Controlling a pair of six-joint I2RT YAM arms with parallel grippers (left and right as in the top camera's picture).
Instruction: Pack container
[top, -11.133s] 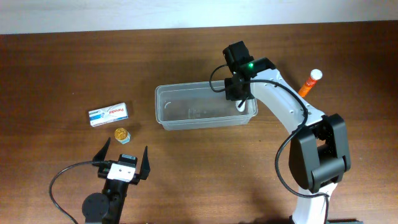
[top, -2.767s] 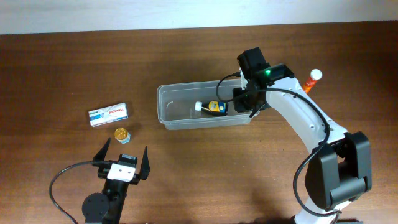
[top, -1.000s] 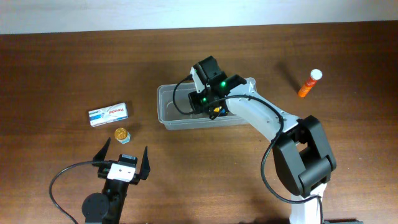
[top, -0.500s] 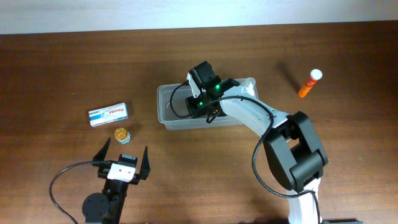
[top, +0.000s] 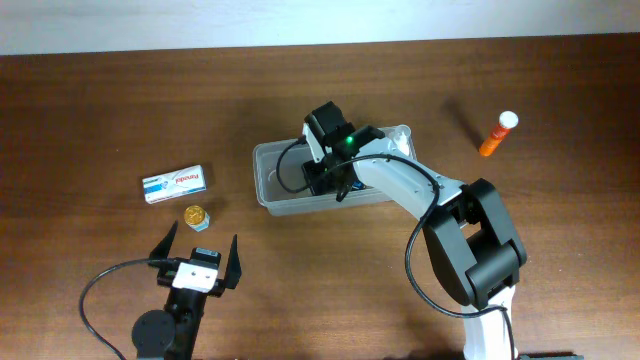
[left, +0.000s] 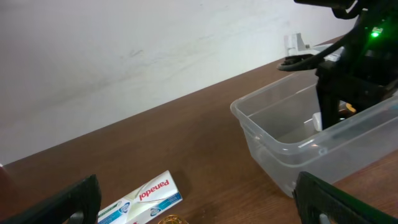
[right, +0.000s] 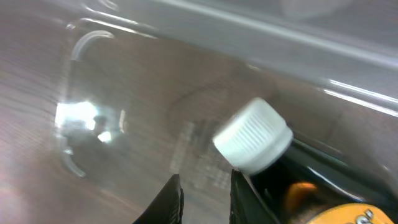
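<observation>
The clear plastic container (top: 262, 182) stands mid-table; its near corner shows in the left wrist view (left: 273, 146). My right gripper (top: 325, 176) is down inside it, fingers (right: 205, 199) almost closed on nothing. A dark bottle with a white cap (right: 254, 142) and a yellow label lies on the container floor against the right finger. My left gripper (top: 200, 262) is open and empty near the front left, its fingers wide apart (left: 199, 208). A white Panadol box (top: 175, 183) (left: 140, 198) and a small gold-capped bottle (top: 196, 215) lie left of the container.
An orange tube with a white cap (top: 498, 134) lies at the back right, apart from the container. The right arm (top: 420, 190) reaches across the container's right half. A pale wall runs behind the table (left: 155, 56).
The right gripper put the dark bottle into the container, then moved from the right end to the left part. Over the last second it shifted slightly. The left arm has not moved.
</observation>
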